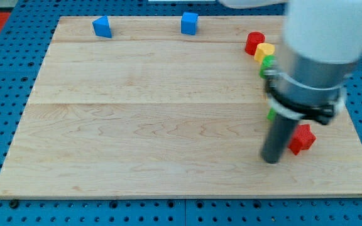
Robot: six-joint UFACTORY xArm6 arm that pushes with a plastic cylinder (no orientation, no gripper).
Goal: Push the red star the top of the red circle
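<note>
The red star (303, 139) lies near the board's lower right, partly hidden by my arm. The red circle (254, 43) sits at the upper right, far above the star. My tip (271, 158) rests on the board just left of the star and slightly below it, close to it; I cannot tell whether they touch.
A yellow block (265, 51) and a green block (268, 61) sit in a row just below and right of the red circle. Another green block (271, 115) peeks out behind my arm. A blue triangle (102, 27) and a blue cube (189, 23) sit along the top edge.
</note>
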